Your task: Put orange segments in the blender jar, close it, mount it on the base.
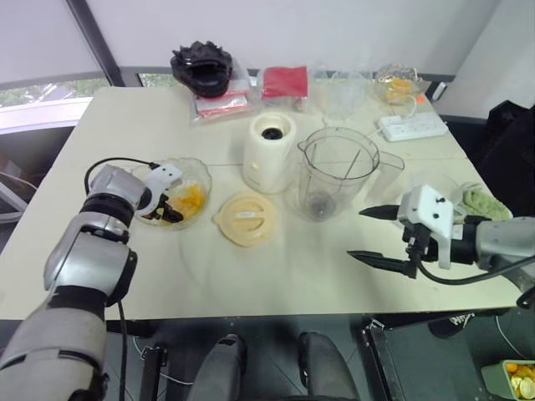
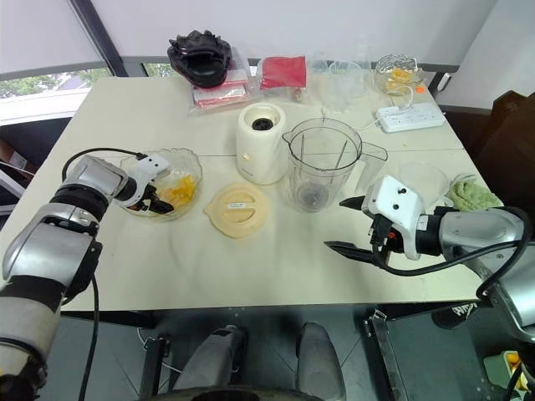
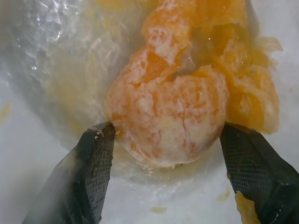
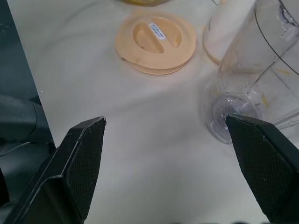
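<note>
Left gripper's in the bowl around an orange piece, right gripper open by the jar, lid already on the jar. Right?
The lid is wrong: left eye view shows it lying on the table between bowl and jar, jar mouth uncovered. Rest holds: left gripper around the orange piece, right gripper open by the jar.

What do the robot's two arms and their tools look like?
The left arm and right arm are silver-grey with rounded segments; a black cable runs by each. The left tool and right tool have white housings and two black tapered fingers with a cross-hatched texture.
</note>
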Controlling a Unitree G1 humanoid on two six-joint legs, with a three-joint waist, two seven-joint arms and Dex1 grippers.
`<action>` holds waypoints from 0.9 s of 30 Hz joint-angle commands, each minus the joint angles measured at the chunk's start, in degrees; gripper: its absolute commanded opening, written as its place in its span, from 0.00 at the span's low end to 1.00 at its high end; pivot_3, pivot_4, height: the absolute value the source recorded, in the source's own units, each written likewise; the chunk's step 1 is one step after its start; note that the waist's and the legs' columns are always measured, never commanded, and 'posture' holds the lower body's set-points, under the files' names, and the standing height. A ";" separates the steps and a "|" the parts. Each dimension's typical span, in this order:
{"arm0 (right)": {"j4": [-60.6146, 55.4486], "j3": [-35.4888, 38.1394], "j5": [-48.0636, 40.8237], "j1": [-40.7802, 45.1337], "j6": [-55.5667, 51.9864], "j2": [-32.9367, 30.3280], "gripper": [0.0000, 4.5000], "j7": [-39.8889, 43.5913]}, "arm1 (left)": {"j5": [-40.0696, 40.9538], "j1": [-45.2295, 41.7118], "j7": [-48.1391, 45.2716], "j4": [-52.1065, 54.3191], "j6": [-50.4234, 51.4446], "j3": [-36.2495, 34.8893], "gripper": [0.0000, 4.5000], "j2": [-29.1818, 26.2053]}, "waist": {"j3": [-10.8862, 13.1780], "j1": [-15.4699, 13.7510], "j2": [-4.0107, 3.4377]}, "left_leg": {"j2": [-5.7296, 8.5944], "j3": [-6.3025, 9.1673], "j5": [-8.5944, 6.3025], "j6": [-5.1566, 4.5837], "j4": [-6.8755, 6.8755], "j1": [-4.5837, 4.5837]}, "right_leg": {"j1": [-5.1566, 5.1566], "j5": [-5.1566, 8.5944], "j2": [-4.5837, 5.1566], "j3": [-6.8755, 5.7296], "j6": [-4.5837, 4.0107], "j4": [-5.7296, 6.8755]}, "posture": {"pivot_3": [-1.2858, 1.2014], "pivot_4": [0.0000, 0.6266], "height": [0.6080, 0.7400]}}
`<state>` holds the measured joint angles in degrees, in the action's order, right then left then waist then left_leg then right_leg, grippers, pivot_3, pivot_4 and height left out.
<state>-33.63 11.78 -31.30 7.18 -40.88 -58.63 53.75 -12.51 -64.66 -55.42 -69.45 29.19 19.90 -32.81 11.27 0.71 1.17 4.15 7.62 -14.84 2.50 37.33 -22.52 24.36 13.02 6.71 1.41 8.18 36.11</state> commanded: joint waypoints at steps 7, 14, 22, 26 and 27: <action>-2.60 2.78 -0.69 -0.53 -0.21 -1.35 0.95 -0.42 | -0.98 0.03 4.07 -1.51 -2.60 -1.97 0.79 1.67 | -0.05 -0.15 -0.04 | 0.00 0.00 0.01 0.01 0.05 0.10 | -0.16 0.00 0.00 0.00 0.00 0.01 | 0.52 0.24 1.00; -2.97 3.05 -0.69 -0.98 -0.22 -1.60 0.95 -0.82 | -1.15 0.50 3.82 -1.62 -2.63 -2.02 0.79 2.06 | -0.06 -0.13 -0.05 | 0.00 0.00 0.02 0.01 0.12 0.12 | -0.21 0.00 0.00 0.00 0.01 0.02 | 0.52 0.24 1.00; -2.94 2.49 -0.47 -0.95 0.18 -1.60 0.96 -1.21 | -1.29 0.88 3.69 -1.54 -2.71 -2.33 0.52 2.05 | -0.09 0.00 -0.07 | -0.01 0.00 0.02 0.02 0.13 0.19 | -0.26 -0.01 -0.01 0.00 0.00 0.06 | 0.52 0.24 1.00; -2.76 2.15 -0.30 -0.83 0.46 -1.58 0.96 -1.32 | -1.56 1.17 3.84 -1.54 -2.98 -2.71 0.46 1.73 | -0.09 -0.02 -0.07 | -0.01 0.00 0.02 0.02 0.12 0.19 | -0.26 -0.01 -0.01 0.00 0.00 0.05 | 0.52 0.24 1.00; -2.72 2.08 -0.28 -0.77 0.50 -1.56 0.96 -1.34 | -1.61 1.23 3.83 -1.54 -3.04 -2.82 0.40 1.67 | -0.09 -0.03 -0.06 | -0.01 0.00 0.02 0.02 0.12 0.19 | -0.26 -0.01 -0.01 0.00 0.00 0.05 | 0.52 0.24 1.00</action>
<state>-34.75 12.29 -31.59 5.89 -40.94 -59.56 52.58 -12.84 -64.49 -52.29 -70.29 26.16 17.09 -30.52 11.18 0.67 1.11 4.14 7.62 -14.82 2.52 37.46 -22.33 24.10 13.01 6.71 1.41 8.18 36.16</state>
